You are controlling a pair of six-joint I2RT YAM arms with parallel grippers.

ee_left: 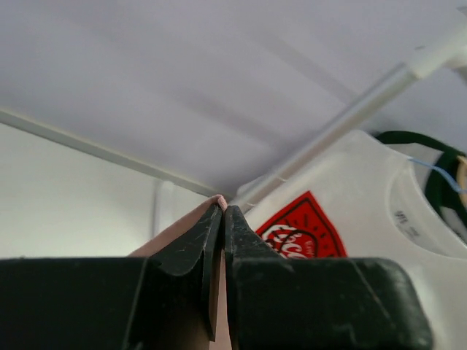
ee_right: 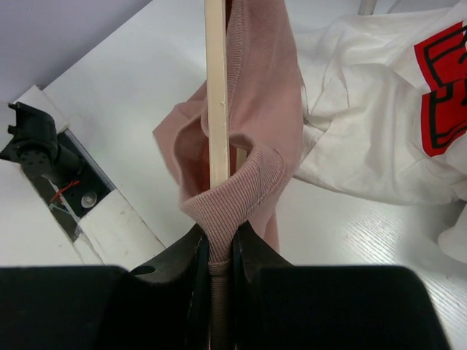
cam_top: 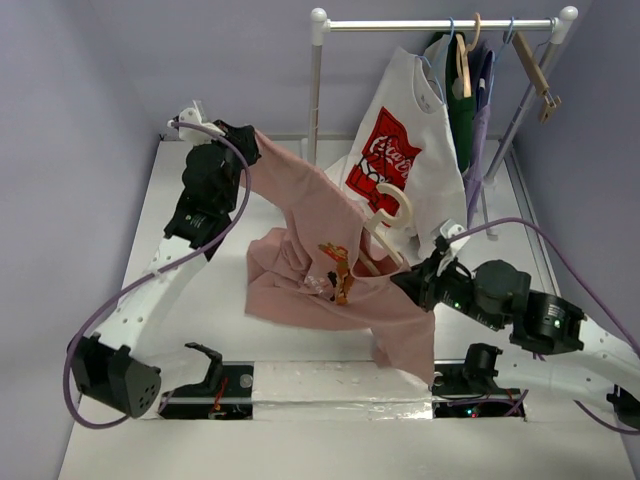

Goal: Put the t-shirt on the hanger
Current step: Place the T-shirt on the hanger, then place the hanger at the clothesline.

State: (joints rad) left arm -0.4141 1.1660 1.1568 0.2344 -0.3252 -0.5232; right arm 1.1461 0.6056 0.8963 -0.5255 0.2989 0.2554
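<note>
Right jaws, we see, pinch the t-shirt (ee_right: 228, 210) collar by the hanger (ee_right: 215, 87); left jaws clench its cloth; only overhead shows the hook (cam_top: 398, 200).

White table (cam_top: 225, 320), faintly wood-grained. Bears the slumped lower folds of the dusty-pink t-shirt (cam_top: 300, 290) at the middle; just behind, the spread hem of a white t-shirt (cam_top: 420, 180) with red logo; at the far edge, a clothes rack (cam_top: 315, 90).
</note>
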